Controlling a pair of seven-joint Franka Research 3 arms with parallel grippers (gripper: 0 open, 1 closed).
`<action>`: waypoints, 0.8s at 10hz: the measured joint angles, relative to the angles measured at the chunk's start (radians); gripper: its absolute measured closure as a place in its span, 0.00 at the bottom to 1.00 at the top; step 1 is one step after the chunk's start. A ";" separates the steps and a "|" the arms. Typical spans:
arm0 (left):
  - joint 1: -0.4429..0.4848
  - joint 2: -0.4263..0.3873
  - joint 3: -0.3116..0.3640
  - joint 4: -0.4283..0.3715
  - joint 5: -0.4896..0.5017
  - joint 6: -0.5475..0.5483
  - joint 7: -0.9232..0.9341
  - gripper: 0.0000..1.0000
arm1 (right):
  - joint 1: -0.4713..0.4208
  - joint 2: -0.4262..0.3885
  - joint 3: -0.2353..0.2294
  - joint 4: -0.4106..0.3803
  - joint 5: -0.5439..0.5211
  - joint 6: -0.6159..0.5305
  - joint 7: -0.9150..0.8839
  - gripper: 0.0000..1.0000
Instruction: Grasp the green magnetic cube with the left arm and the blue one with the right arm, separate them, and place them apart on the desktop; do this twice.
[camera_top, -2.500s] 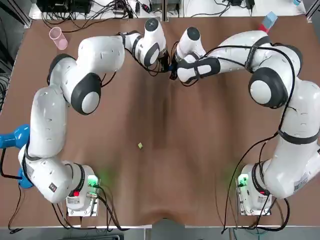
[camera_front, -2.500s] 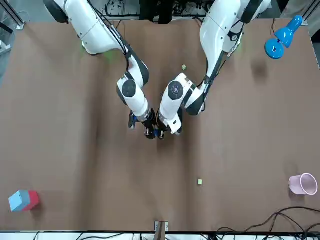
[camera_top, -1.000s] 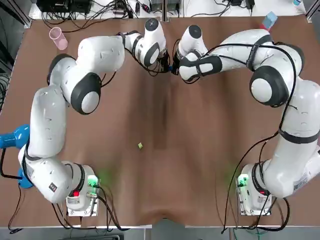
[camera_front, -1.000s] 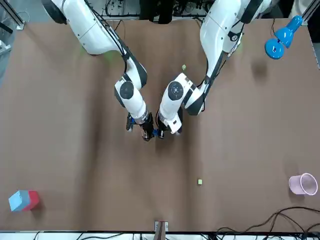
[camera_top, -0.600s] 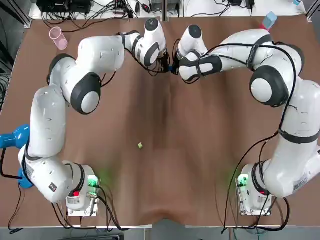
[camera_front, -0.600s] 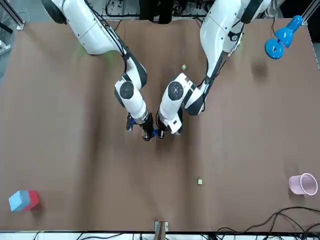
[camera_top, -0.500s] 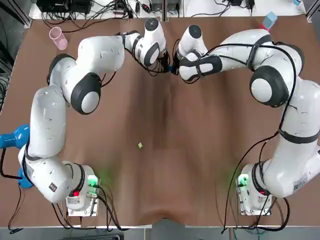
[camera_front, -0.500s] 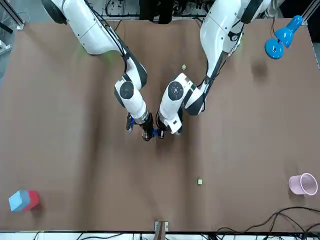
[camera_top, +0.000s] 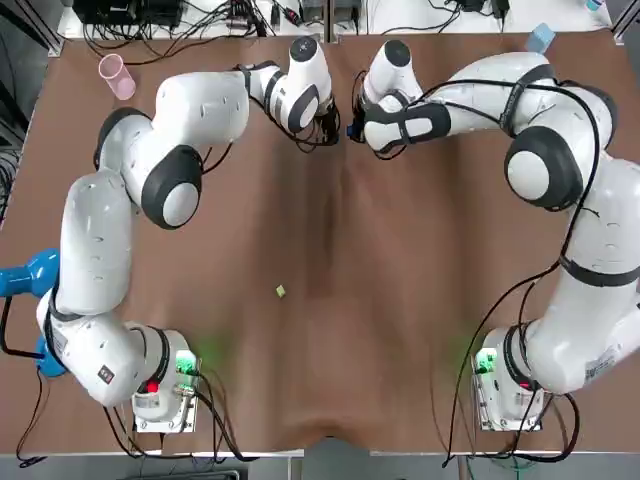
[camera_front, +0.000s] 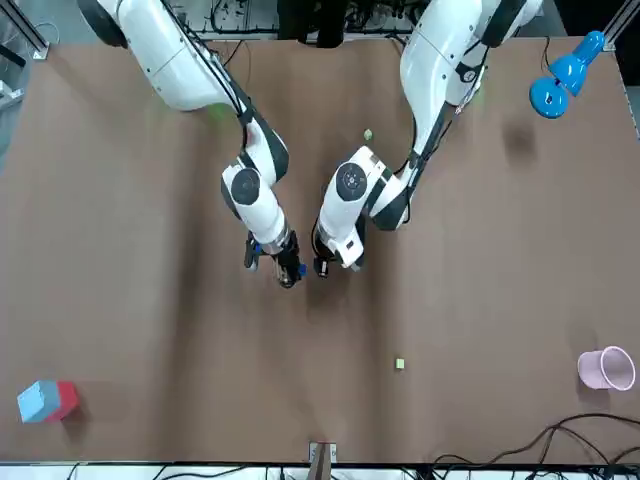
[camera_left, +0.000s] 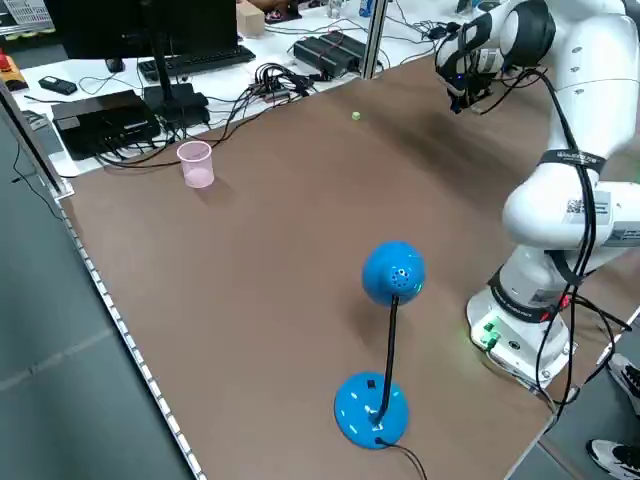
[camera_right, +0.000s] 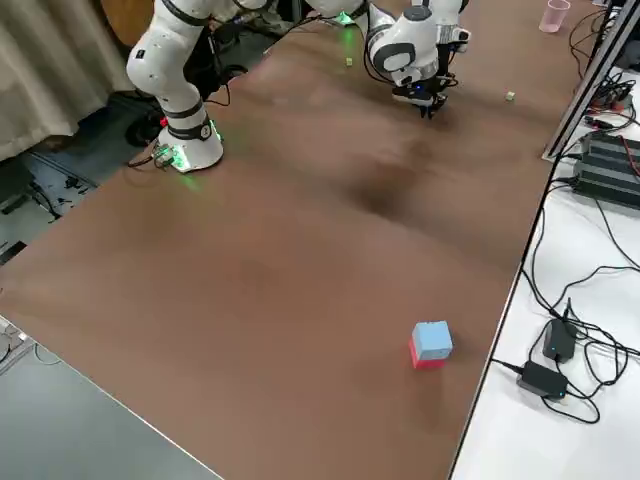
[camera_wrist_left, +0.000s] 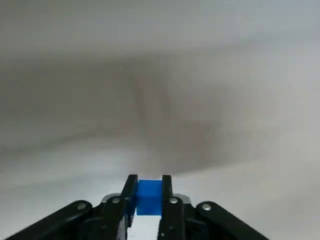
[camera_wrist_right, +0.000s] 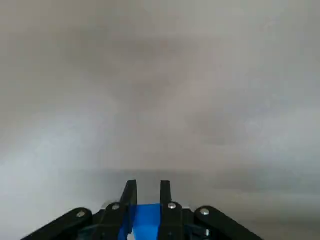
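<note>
Parted since half a second ago, the cubes now sit in separate grippers. The blue cube (camera_wrist_right: 145, 219) is clamped in the right gripper (camera_front: 286, 276). The other cube (camera_wrist_left: 149, 196), which also reads blue, is clamped in the left gripper (camera_front: 322, 267). Neither cube has a long axis. Only a narrow gap separates them, toward the far middle of the surface (camera_front: 450, 300). The next step is probably for each to move farther out to its own side.

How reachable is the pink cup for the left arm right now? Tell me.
Likely yes: bare table leads to the pink cup, but the left hand is shut on a blue cube.
</note>
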 joint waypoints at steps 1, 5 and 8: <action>-0.001 0.000 0.000 0.000 0.000 0.000 0.000 0.77 | -0.008 -0.021 0.000 -0.017 -0.004 -0.021 -0.055 0.77; -0.011 0.017 -0.001 0.013 0.000 0.023 0.000 0.77 | -0.017 -0.251 0.010 -0.321 -0.010 -0.031 -0.378 0.77; -0.062 0.067 -0.006 0.043 -0.001 0.094 0.000 0.77 | 0.032 -0.433 0.078 -0.593 -0.011 -0.029 -0.538 0.77</action>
